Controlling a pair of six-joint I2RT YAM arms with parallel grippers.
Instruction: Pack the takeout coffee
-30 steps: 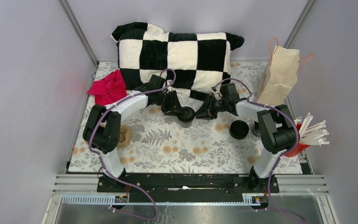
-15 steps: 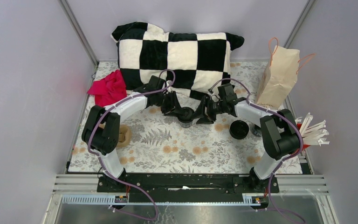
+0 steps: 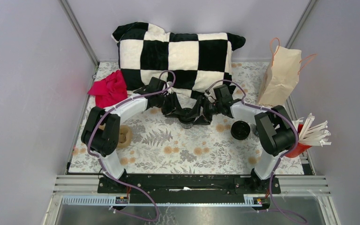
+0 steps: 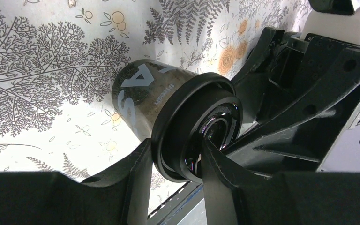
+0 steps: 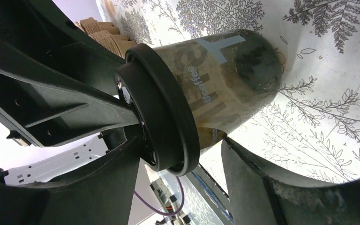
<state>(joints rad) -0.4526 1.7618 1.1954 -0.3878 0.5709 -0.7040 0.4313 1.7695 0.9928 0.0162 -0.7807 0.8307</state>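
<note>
Pinching the black lid (image 4: pixel 192 117) by its rim, the left gripper (image 4: pixel 175 154) had one finger outside the edge and the other across the lid's top. Right gripper (image 5: pixel 180 145) sat spread wide around the same cup (image 5: pixel 225 79), one finger at the lid's top and the other outside the body below the rim. A gap showed on at least one side, so it wasn't gripping, by the look of it. In the overhead view both arms met at that cup, mid-table, just in front of the checked pillow (image 3: pixel 178 51). Cup stood upright, base on the floral cloth (image 3: pixel 178 150).

Second cup (image 3: pixel 240 130) stood on the cloth partly hidden by the right arm, a loose black lid beside it, nothing touching it. Pulp carrier (image 3: pixel 124 136) was well off to the left, half hidden behind the left arm; no cup stood in it. Paper bag (image 3: pixel 279 75) stood upright at the far right corner, inside not visible. Red cup of straws (image 3: pixel 300 147) sat at the right edge.

Progress read: zero of two cups packed. Looked like a handover or re-grip between the arms. Left to do: both cups into the carrier, then probably the carrier into the bag.
</note>
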